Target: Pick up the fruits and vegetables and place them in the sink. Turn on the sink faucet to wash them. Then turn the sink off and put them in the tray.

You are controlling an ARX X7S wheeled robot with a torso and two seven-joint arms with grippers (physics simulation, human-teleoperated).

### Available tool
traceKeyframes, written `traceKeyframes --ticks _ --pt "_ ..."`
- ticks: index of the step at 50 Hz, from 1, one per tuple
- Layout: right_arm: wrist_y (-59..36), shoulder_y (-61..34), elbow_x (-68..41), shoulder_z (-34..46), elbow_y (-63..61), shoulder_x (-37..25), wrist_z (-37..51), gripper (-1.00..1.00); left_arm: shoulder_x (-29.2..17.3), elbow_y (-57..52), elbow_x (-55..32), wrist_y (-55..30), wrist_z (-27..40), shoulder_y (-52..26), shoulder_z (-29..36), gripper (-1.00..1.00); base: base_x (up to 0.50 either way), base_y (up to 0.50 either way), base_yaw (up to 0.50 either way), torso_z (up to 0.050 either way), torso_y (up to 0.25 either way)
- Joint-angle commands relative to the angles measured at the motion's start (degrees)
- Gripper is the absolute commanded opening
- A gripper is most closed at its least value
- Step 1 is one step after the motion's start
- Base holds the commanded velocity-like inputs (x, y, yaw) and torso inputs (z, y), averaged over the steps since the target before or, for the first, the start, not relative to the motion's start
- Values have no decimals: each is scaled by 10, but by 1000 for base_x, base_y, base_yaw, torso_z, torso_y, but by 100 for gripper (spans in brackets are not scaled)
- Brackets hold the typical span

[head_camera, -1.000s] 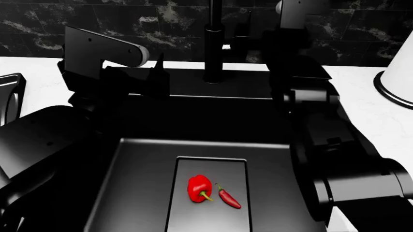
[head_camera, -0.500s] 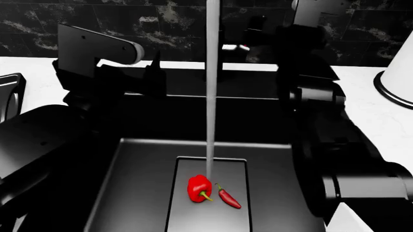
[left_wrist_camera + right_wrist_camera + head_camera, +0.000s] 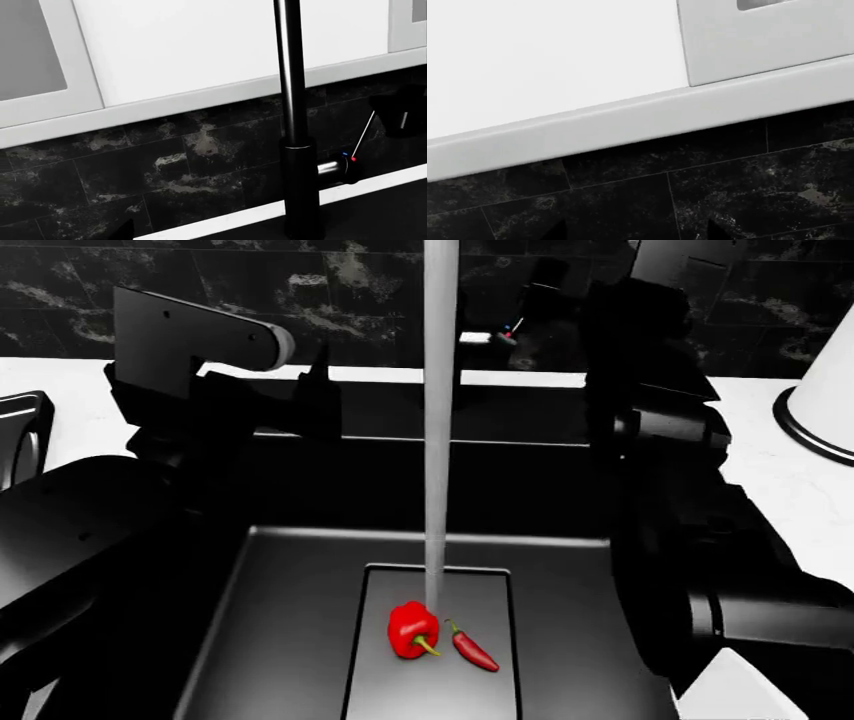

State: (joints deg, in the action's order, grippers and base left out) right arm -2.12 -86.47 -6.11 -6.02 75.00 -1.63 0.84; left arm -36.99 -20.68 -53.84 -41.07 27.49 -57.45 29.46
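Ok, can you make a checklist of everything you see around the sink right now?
Surface: white counter on both sides of the black sink.
Job's things: red bell pepper and small red chili lie side by side on the drain plate. Water stream falls from above onto the pepper, so the faucet is on; its lever block shows a red and a blue dot. Tray: only an edge shows at the far left.
Clutter: white paper-towel roll at the right.
Grippers: left gripper raised over the sink's back edge, right gripper up near the lever; jaws cannot be judged.
Cables: nothing seen.
Surroundings: dark marble backsplash, white cabinets above.
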Motion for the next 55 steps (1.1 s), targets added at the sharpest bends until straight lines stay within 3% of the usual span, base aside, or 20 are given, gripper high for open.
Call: traceKeyframes --ticks 1,21,55 --pt "4 -10 32 -33 -1 -20 11 100 1 -2 -3 -3 3 -2 1 100 0 0 0 0 0" --pt "-29 -11 47 -19 -2 -34 -25 100 0 -4 -4 -2 4 -3 0 100 0 0 0 0 0" --pt "-50 7 56 -14 0 -44 14 100 -4 -5 -10 -4 9 -3 -3 100 0 0 0 0 0"
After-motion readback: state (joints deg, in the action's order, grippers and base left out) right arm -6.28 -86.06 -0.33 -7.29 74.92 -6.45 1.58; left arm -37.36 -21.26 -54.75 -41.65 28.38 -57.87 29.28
